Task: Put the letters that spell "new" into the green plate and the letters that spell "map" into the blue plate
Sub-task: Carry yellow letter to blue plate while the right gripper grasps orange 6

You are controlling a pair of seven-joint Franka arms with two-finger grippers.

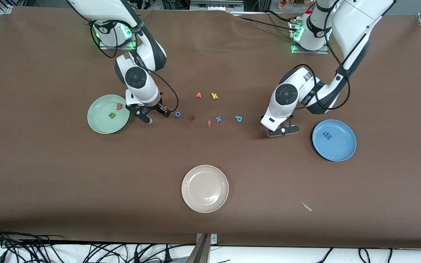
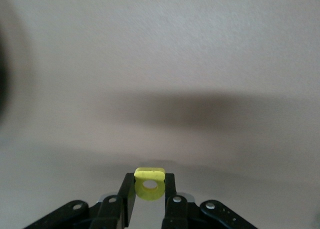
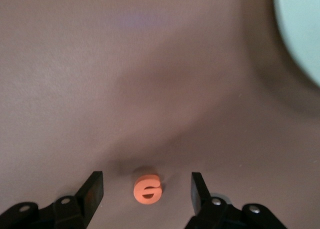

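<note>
Left gripper (image 2: 149,191) first: your left arm's fingers are clamped on the yellow a (image 2: 149,183), low over the brown table (image 1: 49,190) between the teal p (image 1: 238,118) and the blue plate (image 1: 344,153). That pinch looks shallow, with most of the letter caught just between the fingertips, so you risk the foam twisting free or squirting out on the way to the plate, where the blue m (image 1: 327,136) already lies.

Right gripper (image 3: 147,191) next: it hangs low beside the green plate (image 1: 99,126), jaws apart on either side of the orange e (image 3: 147,188), which rests on the table untouched. If you close off centre, one finger could nudge the e aside instead of trapping it, or tip it flat against the cloth. The plate rim sits close, and a sweep toward it could clip the edge and jostle the green n (image 1: 112,115) and the salmon w (image 1: 119,106) lying inside.

Watch the decoys farther back: blue o (image 1: 178,114), a dark red letter (image 1: 192,117), salmon f (image 1: 209,123), blue x (image 1: 218,118), then orange v (image 1: 198,95) and yellow k (image 1: 214,96). The beige plate (image 1: 196,204), nearest the camera, holds nothing.

No brand or label is readable; the letters themselves are the only writing.
</note>
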